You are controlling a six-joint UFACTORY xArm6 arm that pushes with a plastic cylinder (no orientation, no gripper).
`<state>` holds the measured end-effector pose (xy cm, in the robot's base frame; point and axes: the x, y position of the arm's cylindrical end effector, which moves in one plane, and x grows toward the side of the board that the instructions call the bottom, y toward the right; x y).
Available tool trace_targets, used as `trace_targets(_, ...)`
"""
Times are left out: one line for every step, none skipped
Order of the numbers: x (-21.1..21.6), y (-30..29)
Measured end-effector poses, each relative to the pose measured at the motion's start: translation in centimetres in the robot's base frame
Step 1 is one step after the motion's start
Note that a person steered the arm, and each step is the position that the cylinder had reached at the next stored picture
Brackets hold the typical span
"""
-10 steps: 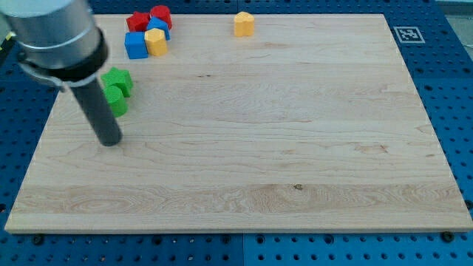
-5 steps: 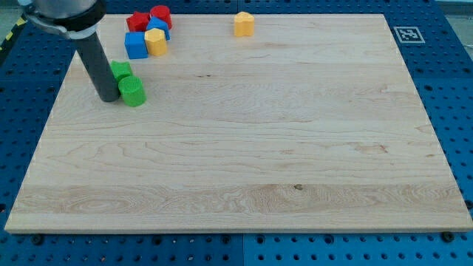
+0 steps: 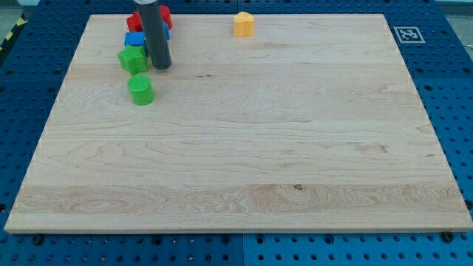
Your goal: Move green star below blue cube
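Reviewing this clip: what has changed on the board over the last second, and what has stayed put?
My tip swung from the view's left of the green blocks up and around to the right of the green star, which now sits just below the blue cube. The green cylinder shifted slightly right. The lone yellow block stayed.

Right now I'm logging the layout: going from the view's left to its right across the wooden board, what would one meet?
Green star-shaped block → green cylinder block → my tip, the dark rod's end → yellow block. The red and blue blocks overlap the rod, so they are omitted.

Star (image 3: 133, 59) just below cube (image 3: 134, 39), tip (image 3: 161, 66) at star's right
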<state>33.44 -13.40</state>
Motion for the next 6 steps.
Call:
trace_targets(2.3,-0.2)
trace_targets(4.1,-1.7)
trace_targets(4.1,-4.4)
trace_targets(4.1,-4.6)
trace_targets(3.2,-4.6)
trace_targets(1.5,-4.7)
